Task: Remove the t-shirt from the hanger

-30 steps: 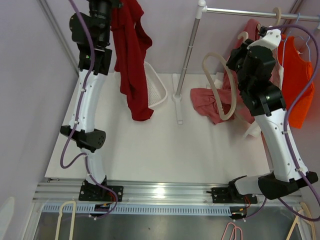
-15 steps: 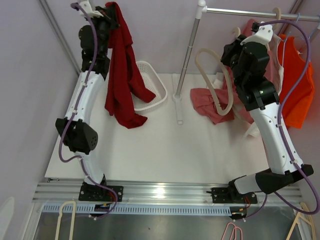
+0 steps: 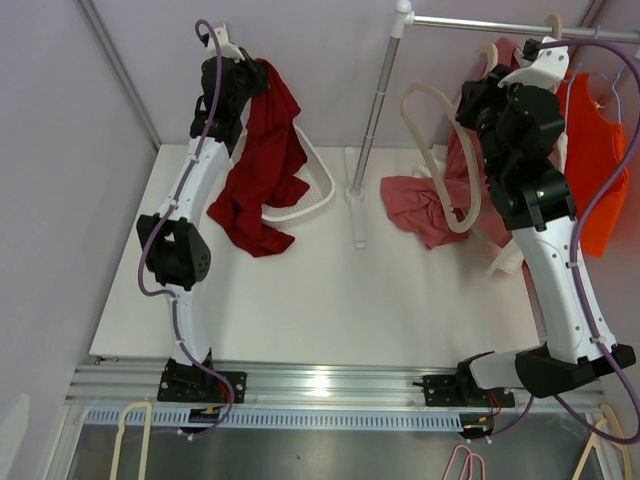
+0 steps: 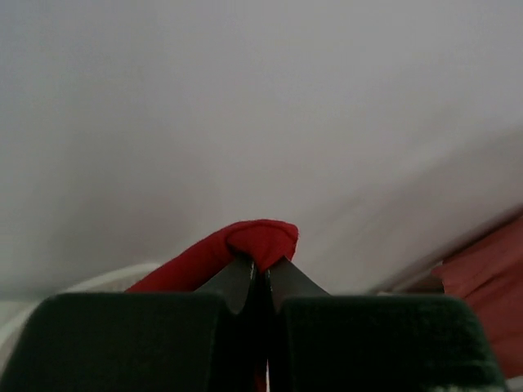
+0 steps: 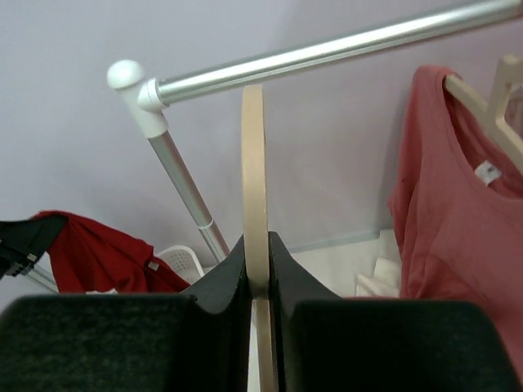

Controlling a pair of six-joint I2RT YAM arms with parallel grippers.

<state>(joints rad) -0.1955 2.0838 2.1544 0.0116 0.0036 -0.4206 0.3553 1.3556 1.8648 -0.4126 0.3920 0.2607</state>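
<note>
White basket (image 3: 318,182) beside rack; orange shirt (image 3: 600,190) hanging from rail (image 3: 480,24).

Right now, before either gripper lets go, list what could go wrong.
The red t-shirt, pinched by the left gripper, trails onto the table beside the basket; released here, it may land outside it. The bare hanger in the right gripper hangs near the pink shirt and could snag it.

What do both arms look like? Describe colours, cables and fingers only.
Both the left arm and right arm have white shell links, black joint housings and black bases. A purple cable loops outside each. The fingers are black, wedge-shaped.
</note>
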